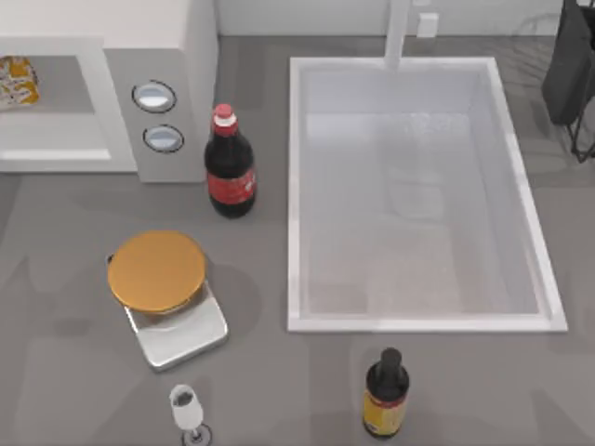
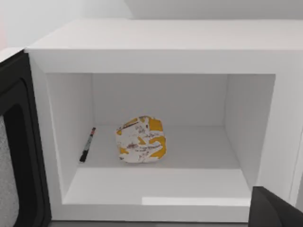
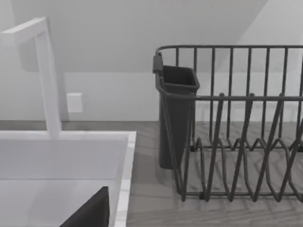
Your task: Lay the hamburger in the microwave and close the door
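White microwave (image 2: 156, 47) open — hamburger (image 2: 141, 140) mid-floor, clear of walls; pincer states: cannot tell.

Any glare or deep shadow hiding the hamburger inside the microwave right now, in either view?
Left wrist view: the microwave cavity is evenly lit, the hamburger plain on its floor with only a soft shadow, no glare; the open door looks dark at the side. Top view: the hamburger is cut by the picture's edge; soft shadows only.

Hamburger (image 1: 17, 81) inside open microwave (image 1: 158, 56) at surface's left, cola bottle (image 1: 229, 165) beside it, white sink (image 1: 296, 195) right, golden disc (image 1: 156, 270) below
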{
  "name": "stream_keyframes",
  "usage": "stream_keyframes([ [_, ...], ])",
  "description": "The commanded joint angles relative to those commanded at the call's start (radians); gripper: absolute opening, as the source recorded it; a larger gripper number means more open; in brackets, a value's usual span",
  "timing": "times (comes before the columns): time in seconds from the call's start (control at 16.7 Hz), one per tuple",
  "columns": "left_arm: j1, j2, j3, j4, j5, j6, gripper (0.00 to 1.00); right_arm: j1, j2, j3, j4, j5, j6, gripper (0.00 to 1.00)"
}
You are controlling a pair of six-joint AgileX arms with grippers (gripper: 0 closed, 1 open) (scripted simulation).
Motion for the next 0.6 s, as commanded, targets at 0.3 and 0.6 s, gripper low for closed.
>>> stream_keyframes([
  [0.3,0.034,0.034,0.008,0.026,0.035,0.0,0.0,0.0,0.0,0.0,0.0,0.0,0.0,1.0],
  [0.6,0.096,0.048,-0.008,0.052,0.096,0.002,0.0,0.0,0.0,0.0,0.0,0.0,0.0,1.0],
])
